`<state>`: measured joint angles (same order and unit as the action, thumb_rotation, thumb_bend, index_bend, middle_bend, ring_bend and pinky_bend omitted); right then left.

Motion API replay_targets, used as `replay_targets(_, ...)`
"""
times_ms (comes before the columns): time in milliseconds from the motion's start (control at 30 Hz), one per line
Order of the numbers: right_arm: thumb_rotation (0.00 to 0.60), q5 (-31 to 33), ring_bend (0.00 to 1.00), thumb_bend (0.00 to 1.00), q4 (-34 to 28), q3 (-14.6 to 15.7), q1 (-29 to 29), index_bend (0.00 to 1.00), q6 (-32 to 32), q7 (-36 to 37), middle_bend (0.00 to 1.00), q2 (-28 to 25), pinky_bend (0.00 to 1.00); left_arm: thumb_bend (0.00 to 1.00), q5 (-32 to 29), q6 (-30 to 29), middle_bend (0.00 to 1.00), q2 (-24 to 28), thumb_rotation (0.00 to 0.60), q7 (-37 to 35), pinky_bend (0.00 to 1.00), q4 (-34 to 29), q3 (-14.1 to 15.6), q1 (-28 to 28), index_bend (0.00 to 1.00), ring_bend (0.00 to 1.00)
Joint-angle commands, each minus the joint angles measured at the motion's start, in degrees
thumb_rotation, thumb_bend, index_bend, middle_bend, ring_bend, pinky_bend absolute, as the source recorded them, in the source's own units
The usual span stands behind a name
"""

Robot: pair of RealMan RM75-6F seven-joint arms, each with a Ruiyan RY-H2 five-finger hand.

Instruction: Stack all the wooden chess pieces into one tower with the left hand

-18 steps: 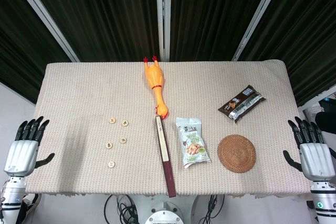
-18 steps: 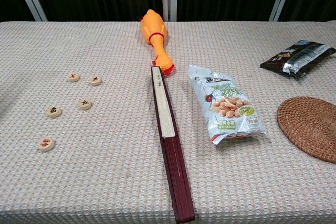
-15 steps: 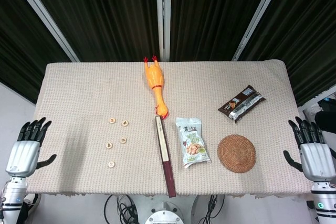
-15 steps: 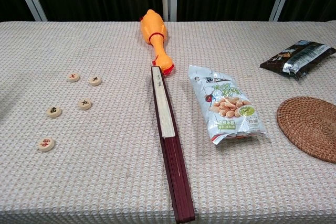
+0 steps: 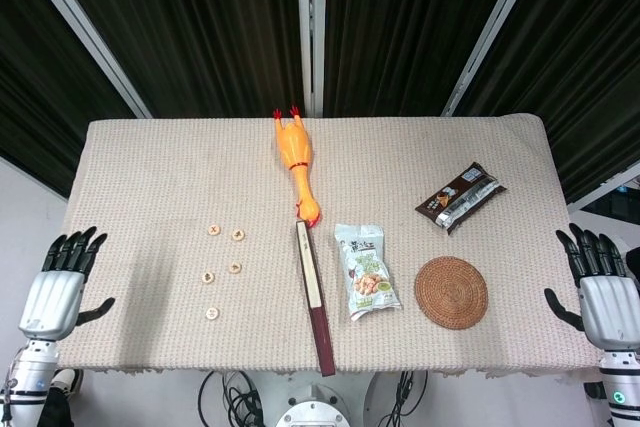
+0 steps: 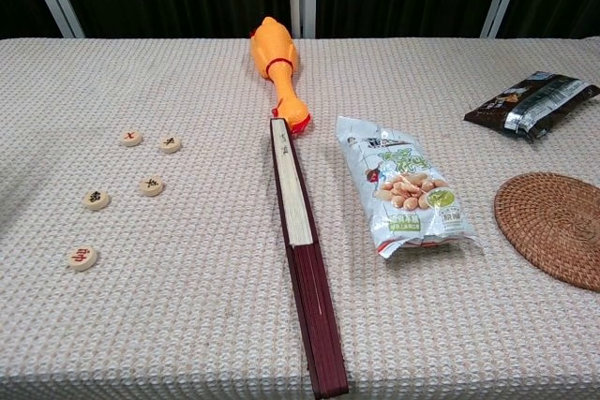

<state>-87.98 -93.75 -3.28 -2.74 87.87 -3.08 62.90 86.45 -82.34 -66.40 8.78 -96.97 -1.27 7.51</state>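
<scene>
Dark curtains with pale metal posts hang behind my table (image 5: 140, 162), which is covered in a beige woven cloth. From the head view I can see my left hand (image 5: 55, 292) off the table's left edge, near the front corner, fingers straight and spread, holding nothing. My right hand (image 5: 605, 297) is the same deal off the right edge: fingers apart, nothing in it. Neither one shows in the chest view.

What I'm after is the chess pieces (image 6: 141, 180), five little flat round wooden discs, pale tan, each with a red or black character on top that's too small for me to read. They're all lying flat and apart from each other on the left half of the cloth, none stacked: two side by side at the back, two in a middle row, and one alone nearest the front edge.

Other stuff: a folded fan (image 6: 300, 250) lies lengthwise down the middle, a rubber chicken (image 6: 275, 67) sits with its beak right at the fan's far end, and a snack bag (image 6: 403, 189) lies just right of the fan. On the right there's a woven coaster (image 6: 553, 227), with a dark wrapper (image 6: 530, 100) behind it.
</scene>
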Motion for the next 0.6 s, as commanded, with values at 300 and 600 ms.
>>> replay_targets(300,0.6,0.8,0.0,0.24,0.2,-0.2,0.0,0.0,-0.6,2.2,0.0,-1.2,0.0,0.19,1.0,12.5,0.0,-5.8,0.6,-6.2,0.0,1.1,1.0,7.0,0.12,0.0)
replay_targets(600,0.6,0.5,0.0,0.25,0.5,-0.1,0.5,0.0,0.0,4.4,0.0,-2.0,0.0,0.22,-4.3,20.1,0.02,-14.2,0.6,-5.5,0.0,8.3,-1.3,12.1,0.18,0.0)
